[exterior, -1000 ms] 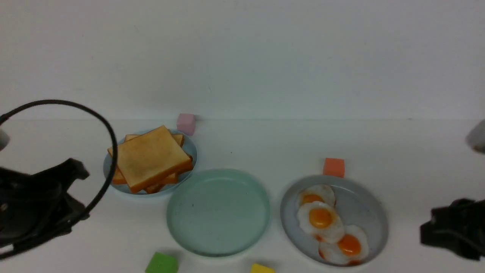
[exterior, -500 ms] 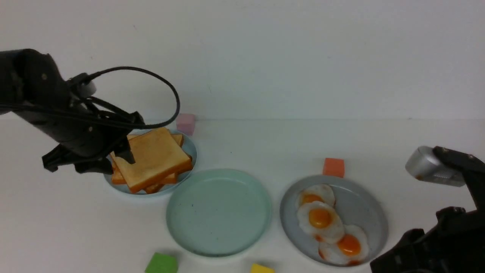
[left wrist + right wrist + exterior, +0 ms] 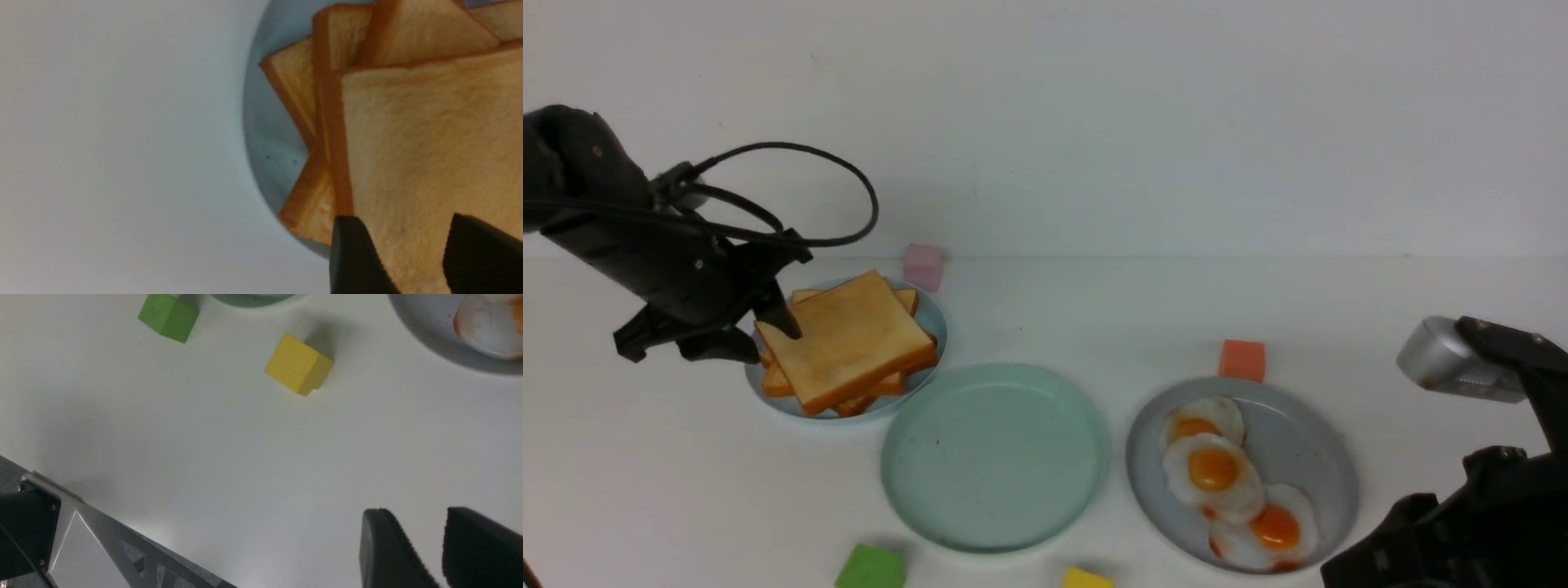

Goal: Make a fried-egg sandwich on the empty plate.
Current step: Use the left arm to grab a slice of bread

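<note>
Mint-green plate (image 3: 994, 457) bare at table centre, no sandwich built yet. Toast pile (image 3: 849, 343) on pale-blue plate (image 3: 265, 134) at its 10 o'clock. Three fried eggs (image 3: 1214, 469) on grey plate (image 3: 1323, 457) at its 3 o'clock. Left gripper (image 3: 404, 241) over top slice's left corner, jaws parted, gripping nothing. Right gripper (image 3: 421, 531) low at 4 o'clock over bare table (image 3: 245, 457), jaws narrowly apart, empty. Green cube (image 3: 872, 567) at 7 o'clock, yellow cube (image 3: 1088, 579) at 5 o'clock

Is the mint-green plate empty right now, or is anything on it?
Empty. The mint-green plate shows bare surface only; the toast pile sits on the pale-blue plate, and the fried eggs lie on the grey plate.
</note>
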You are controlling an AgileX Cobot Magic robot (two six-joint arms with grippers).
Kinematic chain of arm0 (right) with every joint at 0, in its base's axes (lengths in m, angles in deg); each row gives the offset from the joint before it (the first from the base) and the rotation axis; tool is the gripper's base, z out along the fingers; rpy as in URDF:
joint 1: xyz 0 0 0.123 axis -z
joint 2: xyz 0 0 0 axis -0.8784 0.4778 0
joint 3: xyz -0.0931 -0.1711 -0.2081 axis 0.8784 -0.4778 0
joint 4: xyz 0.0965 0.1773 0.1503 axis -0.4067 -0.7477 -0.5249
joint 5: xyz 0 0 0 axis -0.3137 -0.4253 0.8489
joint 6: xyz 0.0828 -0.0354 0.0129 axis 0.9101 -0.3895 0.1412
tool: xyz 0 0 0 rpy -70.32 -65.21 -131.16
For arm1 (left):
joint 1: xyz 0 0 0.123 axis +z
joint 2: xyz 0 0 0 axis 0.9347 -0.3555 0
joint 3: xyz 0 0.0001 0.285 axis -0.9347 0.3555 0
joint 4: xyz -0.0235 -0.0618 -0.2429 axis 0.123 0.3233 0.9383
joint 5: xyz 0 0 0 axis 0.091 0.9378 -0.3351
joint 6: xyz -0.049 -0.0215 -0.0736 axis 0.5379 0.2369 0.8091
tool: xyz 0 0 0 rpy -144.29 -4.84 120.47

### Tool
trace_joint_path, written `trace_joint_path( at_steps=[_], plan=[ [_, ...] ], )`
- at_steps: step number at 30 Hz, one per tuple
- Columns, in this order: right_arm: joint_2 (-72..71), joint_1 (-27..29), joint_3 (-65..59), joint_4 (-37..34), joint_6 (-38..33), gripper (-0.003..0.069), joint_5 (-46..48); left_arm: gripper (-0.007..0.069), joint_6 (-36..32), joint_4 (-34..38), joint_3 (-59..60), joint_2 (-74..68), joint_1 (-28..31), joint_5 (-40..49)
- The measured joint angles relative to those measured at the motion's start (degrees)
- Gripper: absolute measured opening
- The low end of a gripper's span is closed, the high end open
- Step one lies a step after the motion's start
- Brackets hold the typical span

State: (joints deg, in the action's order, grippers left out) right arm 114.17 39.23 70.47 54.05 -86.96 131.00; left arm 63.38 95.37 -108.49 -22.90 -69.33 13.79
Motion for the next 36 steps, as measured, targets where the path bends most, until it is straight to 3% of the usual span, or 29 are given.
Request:
trace_joint_path(
  at_steps=[13,24,30,36],
  plan=[
    [0.0,0.0,0.0,-2.9,-0.1,0.0241,-0.3,0.0304,-1.9,2.2,-0.4,-4.3,0.0,-2.3],
    [0.0,0.0,0.0,-4.4,-0.1,0.0241,-0.1,0.0018,-2.1,0.6,-0.6,-4.1,0.0,-1.2],
    [0.0,0.0,0.0,-4.5,-0.1,0.0241,0.1,0.0015,-3.4,-1.1,-0.6,-0.4,0.0,1.1],
    [0.0,0.0,0.0,-4.8,-0.1,0.0241,0.1,0.0015,-13.3,1.0,-0.6,5.8,-3.1,3.4]
  ],
)
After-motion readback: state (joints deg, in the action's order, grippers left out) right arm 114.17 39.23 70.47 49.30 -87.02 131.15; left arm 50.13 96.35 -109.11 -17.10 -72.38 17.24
